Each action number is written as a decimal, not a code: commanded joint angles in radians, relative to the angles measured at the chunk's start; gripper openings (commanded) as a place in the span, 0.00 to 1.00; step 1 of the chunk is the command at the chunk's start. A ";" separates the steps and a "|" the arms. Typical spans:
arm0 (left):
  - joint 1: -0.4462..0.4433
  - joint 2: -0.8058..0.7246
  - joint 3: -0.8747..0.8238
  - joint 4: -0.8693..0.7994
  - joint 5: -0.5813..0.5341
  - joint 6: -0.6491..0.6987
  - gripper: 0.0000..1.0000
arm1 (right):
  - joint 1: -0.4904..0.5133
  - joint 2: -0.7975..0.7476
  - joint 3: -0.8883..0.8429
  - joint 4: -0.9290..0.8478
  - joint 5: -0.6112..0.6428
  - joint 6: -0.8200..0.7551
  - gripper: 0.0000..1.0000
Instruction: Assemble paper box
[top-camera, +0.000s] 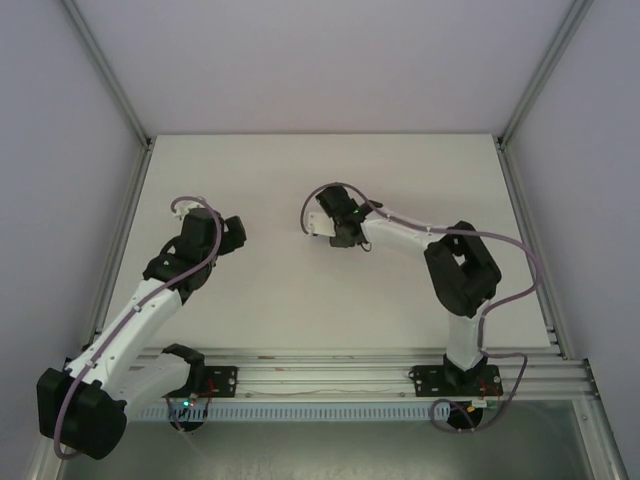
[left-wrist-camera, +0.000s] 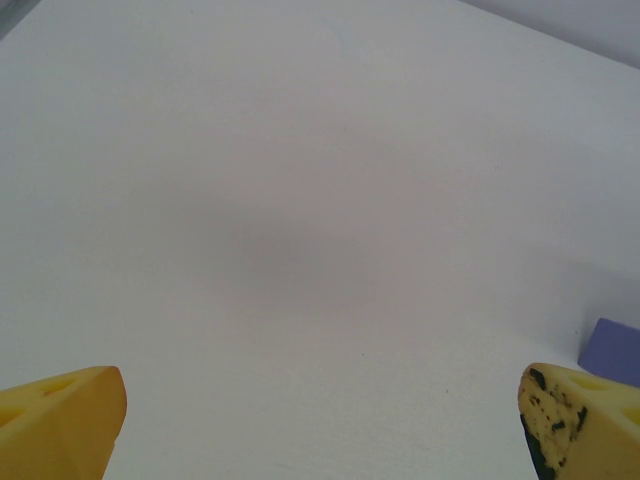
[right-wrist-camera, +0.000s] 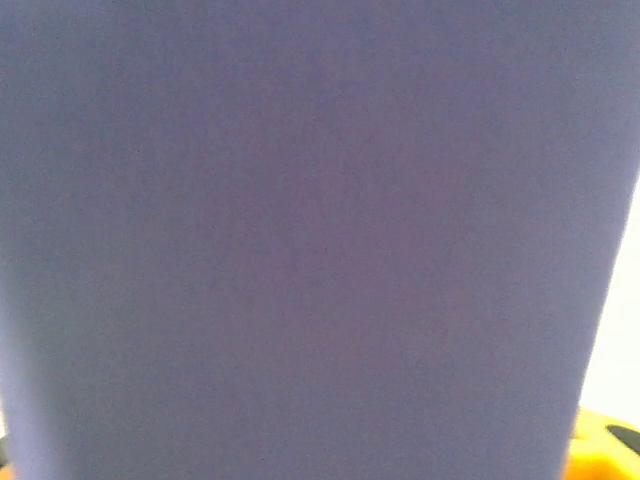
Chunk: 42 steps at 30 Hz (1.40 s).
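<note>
Left gripper (left-wrist-camera: 320, 440): jaws wide apart, nothing between them. It hangs over bare table, left of centre in the overhead frame. A purple corner of the paper box (left-wrist-camera: 612, 352) sits at the right edge of the left wrist frame, just past the right-hand yellow fingertip (left-wrist-camera: 570, 420).

Right gripper (top-camera: 327, 226): upper middle of the overhead frame, with its arm reaching in from the right. The purple card is very close to its wrist camera, blurred, with no crease or flap to read. A yellow fingertip (right-wrist-camera: 605, 450) sits in the lower right corner. Cannot tell whether the jaws are clamped on the card or merely beside it.

Step, as I judge it: the right side working at the box, taking hold or letting go, no fold readable. The next move depends on which: a sure pinch on one panel, or the right gripper opening fully and drawing back from the box. Thin card buckles, so go gently either way.

Surface: white matte table (top-camera: 300, 170), unmarked. Room: pale wall panels, aluminium posts (top-camera: 105, 70), and a slotted rail (top-camera: 330, 372) along the bottom carrying both bases.
</note>
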<state>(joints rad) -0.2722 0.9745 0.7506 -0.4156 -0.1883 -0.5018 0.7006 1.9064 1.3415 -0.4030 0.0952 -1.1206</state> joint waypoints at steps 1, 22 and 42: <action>0.006 -0.011 -0.010 -0.018 -0.006 -0.021 1.00 | 0.015 -0.037 -0.049 0.011 0.088 0.047 0.71; 0.046 0.066 -0.024 0.191 -0.161 0.090 1.00 | -0.094 -0.518 -0.326 0.049 -0.258 0.478 1.00; 0.274 0.454 -0.410 1.295 -0.079 0.408 1.00 | -0.666 -0.489 -0.985 1.212 -0.079 1.087 1.00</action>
<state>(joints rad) -0.0067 1.4384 0.3580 0.7136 -0.3771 -0.1444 0.0551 1.4075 0.3489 0.6117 0.0074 -0.0856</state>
